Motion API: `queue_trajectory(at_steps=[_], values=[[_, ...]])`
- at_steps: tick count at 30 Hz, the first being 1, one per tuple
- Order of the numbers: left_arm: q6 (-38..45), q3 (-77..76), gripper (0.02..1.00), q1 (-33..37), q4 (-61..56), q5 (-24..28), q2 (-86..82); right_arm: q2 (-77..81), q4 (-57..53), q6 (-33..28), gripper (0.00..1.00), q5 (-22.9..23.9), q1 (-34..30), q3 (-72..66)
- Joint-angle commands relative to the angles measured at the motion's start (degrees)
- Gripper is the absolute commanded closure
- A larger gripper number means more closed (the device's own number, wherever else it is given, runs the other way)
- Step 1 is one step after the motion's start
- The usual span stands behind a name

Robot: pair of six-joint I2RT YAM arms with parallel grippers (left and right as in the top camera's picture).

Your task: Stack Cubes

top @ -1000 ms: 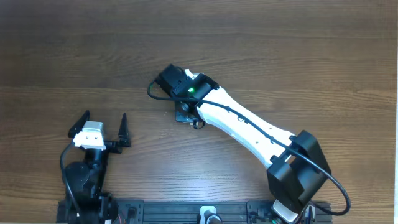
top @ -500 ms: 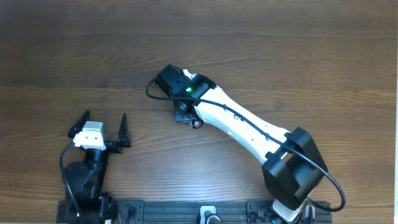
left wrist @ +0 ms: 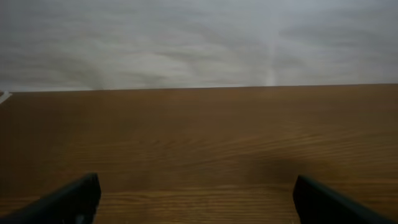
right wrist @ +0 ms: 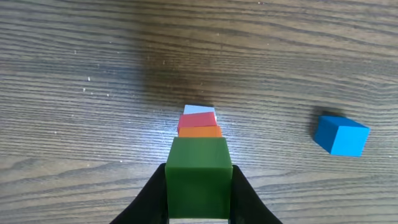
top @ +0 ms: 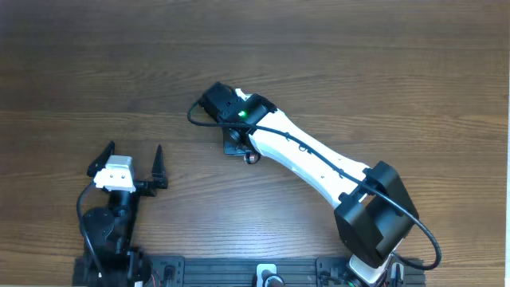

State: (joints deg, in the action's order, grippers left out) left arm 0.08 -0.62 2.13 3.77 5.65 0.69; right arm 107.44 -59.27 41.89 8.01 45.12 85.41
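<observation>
Green cube point(right wrist: 198, 165) pinched in right jaws over orange cube point(right wrist: 199, 132) — left jaws spread, empty.

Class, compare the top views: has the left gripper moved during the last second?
No. The left gripper lies open at the same spot, no nearer to or farther from the black rail at the table's near edge.

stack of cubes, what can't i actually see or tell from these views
1. Right wrist view: the green cube in the right tool hides most of the orange cube, red cube and pale bottom cube. Whether green rests on orange or hangs above it cannot be told.
2. Top view: the right arm covers these cubes.
3. Left wrist view: the left tool has its fingers cut off by the bottom edge.
</observation>
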Motion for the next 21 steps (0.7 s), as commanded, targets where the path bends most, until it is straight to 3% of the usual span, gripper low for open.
queue_trajectory(at_steps=[1,17,19,21], values=[[1.0,0.3,0.018,0.4,0.1,0.5,-0.3,0.6,-0.3,0.9,0.989,0.4,-0.6,0.7],[1.0,0.3,0.018,0.4,0.1,0.5,-0.3,1.6,-0.2,0.9,0.987,0.4,-0.6,0.7],[1.0,0.3,0.018,0.4,0.1,0.5,-0.3,1.6,-0.2,0.9,0.899,0.4,-0.6,0.7],[1.0,0.3,0.018,0.4,0.0,0.5,-0.3,1.6,-0.3,0.9,0.713,0.4,-0.6,0.7]])
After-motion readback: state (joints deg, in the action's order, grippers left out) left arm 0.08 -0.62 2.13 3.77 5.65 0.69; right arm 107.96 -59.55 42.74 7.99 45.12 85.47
